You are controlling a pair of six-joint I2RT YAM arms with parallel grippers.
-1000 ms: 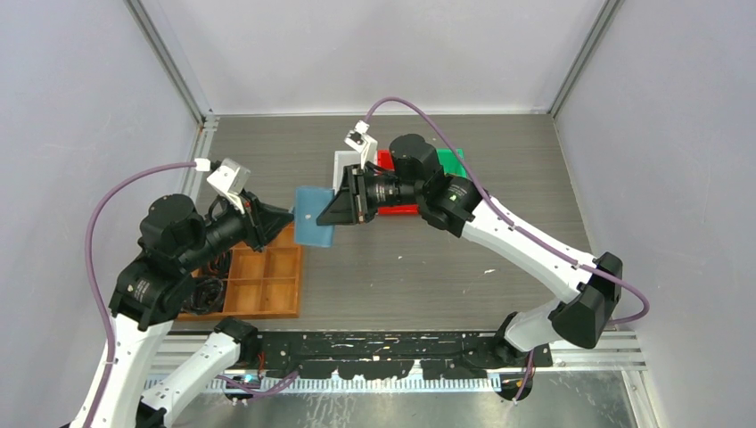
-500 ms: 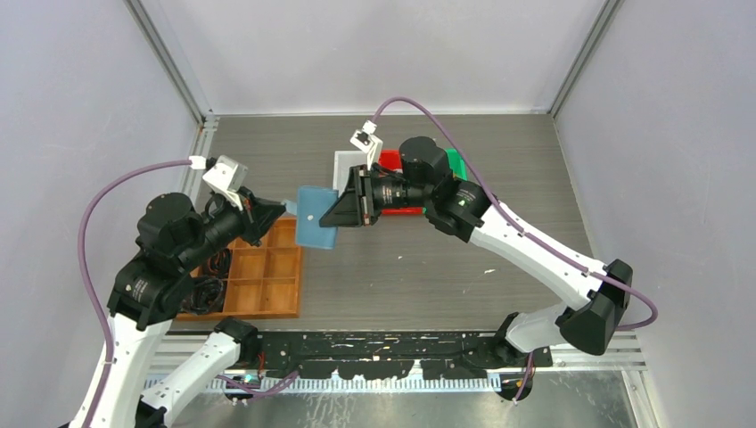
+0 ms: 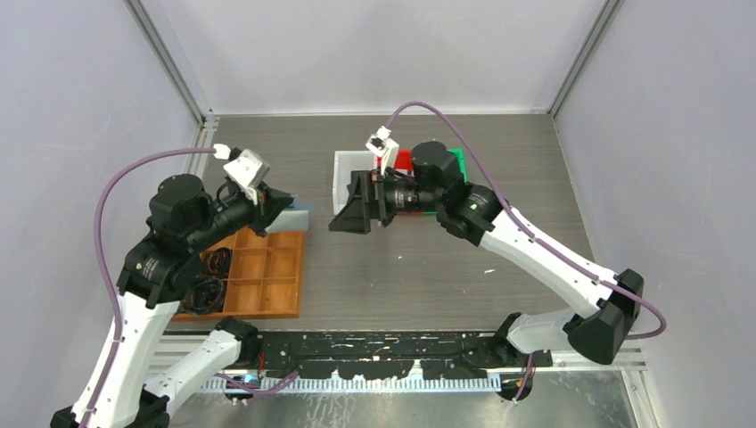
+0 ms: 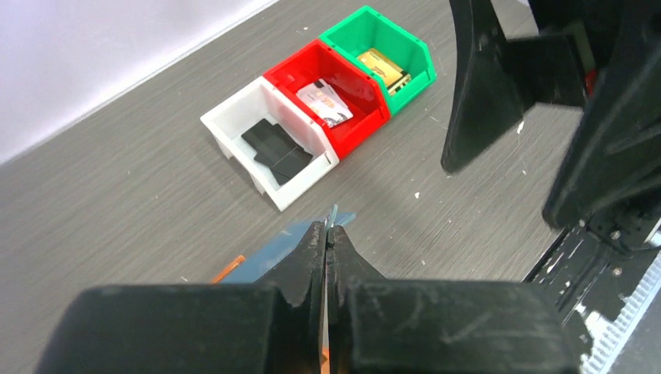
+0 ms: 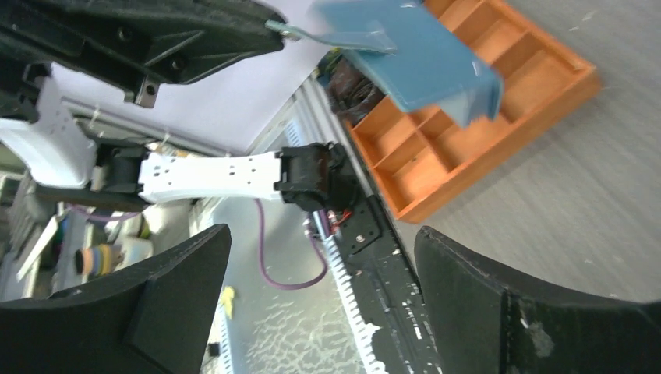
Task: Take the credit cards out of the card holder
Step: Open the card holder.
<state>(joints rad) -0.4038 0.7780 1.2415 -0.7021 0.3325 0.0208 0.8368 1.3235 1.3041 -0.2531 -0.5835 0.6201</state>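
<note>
Left end effector [image 3: 287,206]: the fingers are pressed together on one thin edge of the card holder [image 3: 301,208]. In the left wrist view the fingers [image 4: 308,257] are seen closed flat on that edge, with a teal corner of the card holder [image 4: 269,248] showing beside them.

Card holder: it is held in the air, clear of the surface [image 3: 410,267], above the far right corner of the wooden compartment tray [image 3: 258,276]. In the right wrist view its broad teal panel [image 5: 421,58] is seen hanging free from the clamped edge, with the tray [image 5: 475,132] behind it.

Right end effector [image 3: 343,218]: the fingers are spread wide and nothing is held between them. It is pointed at the card holder from the right and stands apart from it. Both dark fingers [image 5: 156,304] are seen at the lower corners of the right wrist view.

Bins: a white bin [image 4: 234,128], a red bin [image 4: 358,128] and a green bin [image 4: 409,47] stand in a touching row on the far part of the surface. Black cards [image 4: 277,148] lie in the white bin, a pale card [image 4: 323,97] lies in the red bin, and a gold-coloured flat item [image 4: 382,66] lies in the green bin.
</note>
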